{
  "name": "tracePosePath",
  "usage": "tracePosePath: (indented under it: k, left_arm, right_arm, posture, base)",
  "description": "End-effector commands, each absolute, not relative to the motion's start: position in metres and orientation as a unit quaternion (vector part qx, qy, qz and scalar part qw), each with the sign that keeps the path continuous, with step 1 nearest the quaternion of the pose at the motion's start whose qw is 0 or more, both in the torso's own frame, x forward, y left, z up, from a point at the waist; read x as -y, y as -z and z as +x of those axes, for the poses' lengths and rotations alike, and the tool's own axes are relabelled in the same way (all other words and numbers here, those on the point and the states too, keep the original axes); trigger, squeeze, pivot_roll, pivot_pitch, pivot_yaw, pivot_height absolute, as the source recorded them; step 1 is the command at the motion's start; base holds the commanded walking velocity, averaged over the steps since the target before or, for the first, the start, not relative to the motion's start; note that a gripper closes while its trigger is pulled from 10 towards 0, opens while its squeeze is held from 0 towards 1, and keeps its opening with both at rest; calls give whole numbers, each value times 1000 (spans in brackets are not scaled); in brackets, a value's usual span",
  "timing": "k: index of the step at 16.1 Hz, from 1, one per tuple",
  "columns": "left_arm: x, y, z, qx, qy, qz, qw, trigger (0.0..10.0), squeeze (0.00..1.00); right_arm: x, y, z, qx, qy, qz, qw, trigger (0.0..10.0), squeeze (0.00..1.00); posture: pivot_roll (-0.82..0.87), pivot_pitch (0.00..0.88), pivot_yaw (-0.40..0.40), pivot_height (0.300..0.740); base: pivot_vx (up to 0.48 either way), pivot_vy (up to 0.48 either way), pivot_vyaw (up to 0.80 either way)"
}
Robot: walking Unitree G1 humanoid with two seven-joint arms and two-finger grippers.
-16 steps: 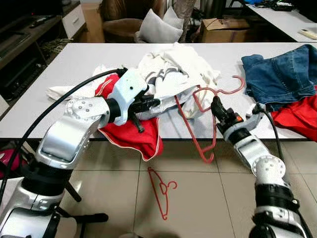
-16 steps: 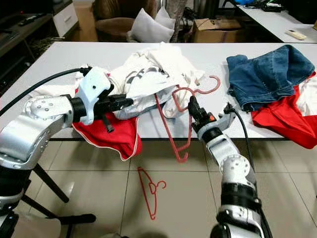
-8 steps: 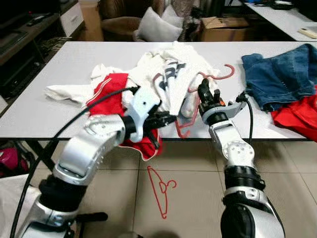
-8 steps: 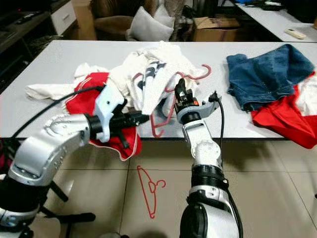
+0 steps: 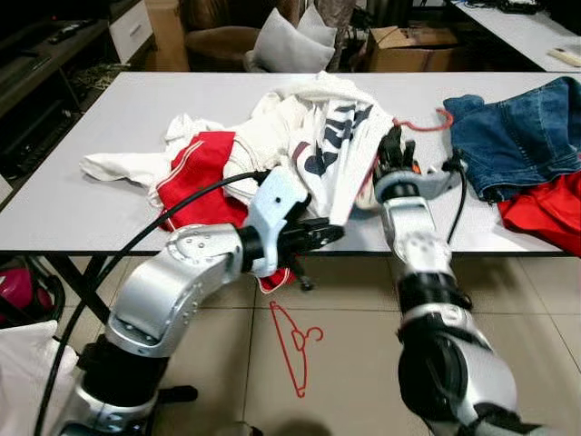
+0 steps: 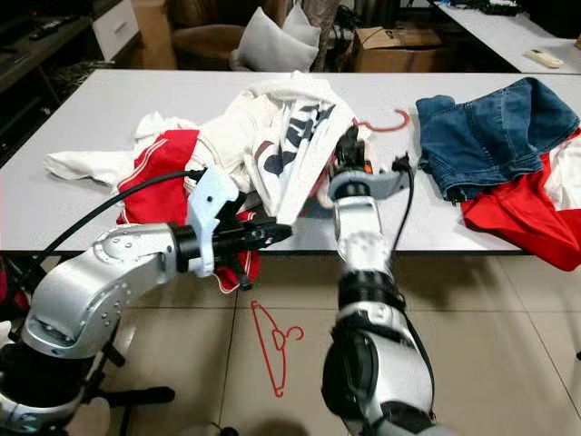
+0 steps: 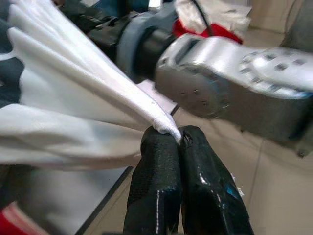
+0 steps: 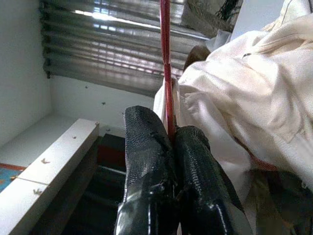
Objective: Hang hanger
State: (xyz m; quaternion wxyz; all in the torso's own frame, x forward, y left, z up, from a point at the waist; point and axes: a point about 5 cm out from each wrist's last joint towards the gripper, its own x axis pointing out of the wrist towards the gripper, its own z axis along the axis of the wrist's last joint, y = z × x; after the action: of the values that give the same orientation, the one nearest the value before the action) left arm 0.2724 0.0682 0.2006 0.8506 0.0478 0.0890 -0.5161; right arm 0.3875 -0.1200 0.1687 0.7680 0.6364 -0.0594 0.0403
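Hanger (image 5: 419, 122): red wire, hook held up above the table (image 5: 109, 145) between the shirt (image 5: 336, 136) and the jeans (image 5: 517, 127); the rest of its frame is buried in the shirt. Right end effector (image 5: 392, 150) is raised at the shirt's edge, fingers pinched closed on the hanger's red wire, as the right wrist view confirms (image 8: 166, 122). Left end effector (image 5: 327, 232) is held at the table's front edge, fingers (image 7: 161, 161) squeezed together on a bunched corner of white shirt fabric, the cloth drawn taut from there back up to the pile. Judgement: mid-step, threading the hanger into the shirt while the left arm holds the cloth open. Nearby: red garment (image 5: 195, 177) under and beside the shirt, hanging over the table edge; second red garment (image 5: 545, 213) beside the jeans at the right; spare hanger (image 5: 295, 350) on the floor (image 5: 363, 363) below. Risks: left grip is on a thin corner only, so more pull could slip the fabric free and collapse the opening. Right grip is on bare thin wire, so the hanger may rotate or slide in the fingers if the cloth snags. Pulling the shirt forward could drag the red garment off the table. Hanger shoulder ends are hidden, so whether they sit inside the neck cannot be told.
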Motion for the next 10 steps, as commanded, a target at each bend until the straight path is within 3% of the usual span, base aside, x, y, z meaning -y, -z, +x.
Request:
tracePosePath:
  k: [1, 5, 6, 7, 8, 9, 10]
  left_arm:
    - [-55, -210, 265, -75, 543, 25, 836, 0, 0]
    - [-44, -224, 261, -60, 562, -35, 824, 0, 0]
    - [-42, -224, 259, -63, 566, -39, 821, 510, 0]
    - [-41, -216, 260, -81, 554, -13, 829, 4549, 0]
    - [-46, -196, 267, -118, 514, 58, 847, 10000, 0]
    - [-47, -194, 268, -123, 513, 69, 847, 10000, 263]
    - [-49, -193, 266, -134, 520, 55, 842, 10000, 1000]
  right_arm:
    - [102, -182, 391, 68, -51, 618, 782, 10000, 0]
    - [86, -182, 392, 60, -59, 597, 798, 10000, 0]
    - [83, -181, 392, 55, -57, 603, 794, 10000, 0]
    - [79, -182, 391, 53, -56, 609, 790, 10000, 0]
    - [76, -187, 392, 62, -74, 625, 775, 10000, 0]
    - [77, -189, 392, 66, -79, 629, 770, 10000, 0]
    - [81, -194, 393, 78, -88, 638, 761, 10000, 0]
  posture:
    - [18, 0, 10, 740]
    - [15, 0, 3, 740]
    - [14, 0, -1, 740]
    - [13, 0, -2, 740]
    - [10, 0, -3, 740]
    - [7, 0, -2, 740]
    - [7, 0, -2, 740]
  base:
    - [0, 0, 0]
    - [0, 0, 0]
    - [0, 0, 0]
    - [0, 0, 0]
    - [0, 0, 0]
    - [0, 0, 0]
    - [0, 0, 0]
